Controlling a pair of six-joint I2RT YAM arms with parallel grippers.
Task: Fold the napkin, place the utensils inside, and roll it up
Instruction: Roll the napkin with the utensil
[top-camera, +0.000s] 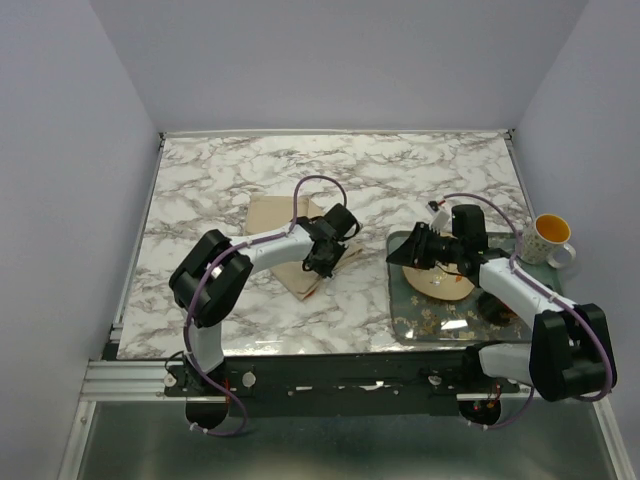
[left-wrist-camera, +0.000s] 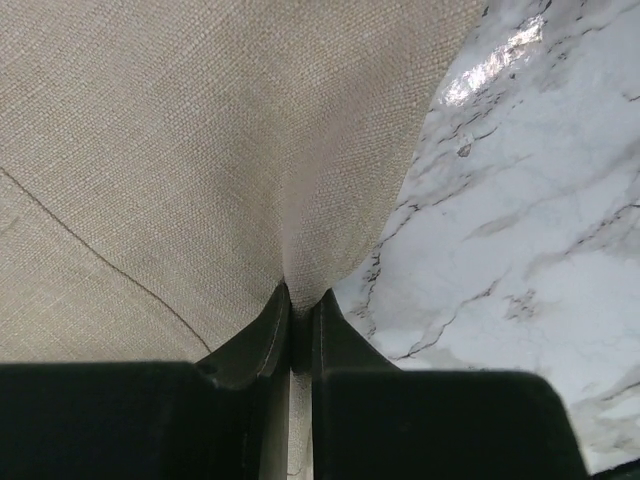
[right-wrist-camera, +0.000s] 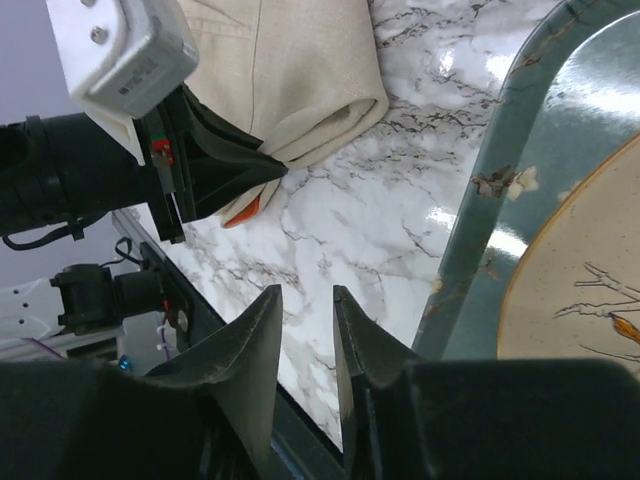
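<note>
The tan napkin (top-camera: 275, 228) lies folded on the marble table, left of centre. My left gripper (top-camera: 325, 257) is at its right edge. In the left wrist view the jaws are pinched tight on a fold of the napkin (left-wrist-camera: 200, 150), with cloth squeezed between the fingertips (left-wrist-camera: 272, 318). The right wrist view shows the napkin (right-wrist-camera: 300, 80) doubled over, with an orange patch showing at its corner by the left gripper (right-wrist-camera: 272, 168). My right gripper (right-wrist-camera: 307, 295) hovers over the tray's left rim, jaws slightly apart and holding nothing.
A dark green tray (top-camera: 420, 325) sits at the right and carries a round tan patterned plate (top-camera: 445, 287). A white and yellow mug (top-camera: 548, 238) stands at the tray's far right corner. The tray rim (right-wrist-camera: 490, 200) runs close to my right gripper.
</note>
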